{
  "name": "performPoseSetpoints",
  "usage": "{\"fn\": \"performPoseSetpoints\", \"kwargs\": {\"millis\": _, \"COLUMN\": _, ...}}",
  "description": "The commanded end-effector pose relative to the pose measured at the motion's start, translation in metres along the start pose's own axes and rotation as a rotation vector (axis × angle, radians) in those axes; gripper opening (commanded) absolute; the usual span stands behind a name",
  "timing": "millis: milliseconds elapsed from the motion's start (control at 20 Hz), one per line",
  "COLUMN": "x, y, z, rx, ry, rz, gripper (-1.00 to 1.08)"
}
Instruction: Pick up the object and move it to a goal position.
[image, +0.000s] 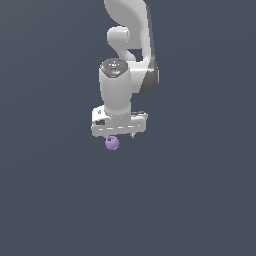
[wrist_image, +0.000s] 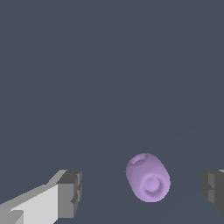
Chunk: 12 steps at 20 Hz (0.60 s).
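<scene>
We are hanging our gripper (image: 120, 136) straight above the flat grey surface (image: 200, 200), with the wrist pointing down, because from this pose the fingers can go around the object from both sides. The purple ball (image: 112, 143) is lying just under the gripper, a little toward the exterior view's left of its middle. In the wrist view the ball (wrist_image: 148, 177) is sitting between the two dark fingertips (wrist_image: 70, 194), but it is touching neither of them: there is free space on each side, and it is nearer to the fingertip that is showing at the picture's edge. So the pincer is standing released, spread much wider than the ball, and it is grasping nothing.

We are judging that the wide opening is giving room for a small error in position, since the ball is narrow and a bit lumpy and may roll if one finger is touching it first. Whether the fingertips are already low enough around the ball, we cannot tell surely. No goal marker is showing in either view
</scene>
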<state>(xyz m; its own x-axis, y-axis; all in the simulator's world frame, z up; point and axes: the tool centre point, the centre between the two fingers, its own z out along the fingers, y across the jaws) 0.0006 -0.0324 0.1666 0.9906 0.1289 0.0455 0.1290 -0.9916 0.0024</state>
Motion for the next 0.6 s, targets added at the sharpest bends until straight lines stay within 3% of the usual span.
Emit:
{"fn": "performPoseSetpoints", "kwargs": {"millis": 0, "x": -0.006, "y": 0.006, "z": 0.009, "rx": -0.001, "ry": -0.006, "rz": -0.053, "gripper": 1.0}}
{"fn": "performPoseSetpoints", "kwargs": {"millis": 550, "x": -0.039, "y": 0.029, "z": 0.049, "rx": 0.003, "ry": -0.03, "rz": -0.303, "gripper": 1.0}}
